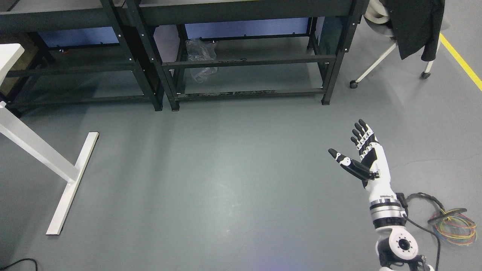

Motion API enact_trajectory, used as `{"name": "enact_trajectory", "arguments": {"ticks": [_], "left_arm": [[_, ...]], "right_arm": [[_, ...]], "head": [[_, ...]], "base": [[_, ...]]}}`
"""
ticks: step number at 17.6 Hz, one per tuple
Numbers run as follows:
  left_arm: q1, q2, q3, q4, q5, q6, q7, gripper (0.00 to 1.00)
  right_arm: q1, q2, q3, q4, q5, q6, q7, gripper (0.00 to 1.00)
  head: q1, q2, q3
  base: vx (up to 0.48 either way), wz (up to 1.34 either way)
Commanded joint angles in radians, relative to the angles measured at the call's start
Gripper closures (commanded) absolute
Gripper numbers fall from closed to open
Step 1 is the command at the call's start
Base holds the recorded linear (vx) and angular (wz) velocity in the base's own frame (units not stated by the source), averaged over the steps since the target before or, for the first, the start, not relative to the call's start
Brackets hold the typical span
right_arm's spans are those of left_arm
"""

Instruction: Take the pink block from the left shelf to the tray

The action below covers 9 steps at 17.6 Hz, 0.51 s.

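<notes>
While your head camera looked down at the grey floor, the far left edge showed a white table with its white leg and foot planted on the floor. Behind it you had the left shelf, a black metal rack whose lower levels, as far as they showed, carried nothing you could make out. Just beside it stood a second black rack, and on its lower level lay a crumpled clear plastic bag. You could not see the pink block anywhere in this view, nor the tray; the upper levels of both racks were cut off by the top edge. Further right you had a chair on castors with a dark jacket hung over it, and a yellow line painted on the floor. At the lower right your right hand was raised above the floor, well apart from the racks, palm turned leftward, fingers straight and the thumb splayed out, gripping nothing. A bundle of coloured wires hung near the wrist
</notes>
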Motion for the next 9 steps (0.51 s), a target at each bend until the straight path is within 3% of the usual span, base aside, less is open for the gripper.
{"name": "enact_trajectory", "arguments": {"ticks": [1, 9], "left_arm": [[0.020, 0.017, 0.000, -0.017, 0.000, 0.001, 0.000, 0.00], [0.020, 0.017, 0.000, -0.017, 0.000, 0.001, 0.000, 0.00]], "right_arm": [[0.000, -0.017, 0.003, -0.003, 0.000, 0.000, 0.000, 0.00], [0.000, -0.017, -0.001, -0.003, 0.002, 0.000, 0.000, 0.00]], "head": [[0.0000, 0.000, 0.000], [0.0000, 0.000, 0.000]], "base": [[0.000, 0.00], [0.005, 0.00]]}}
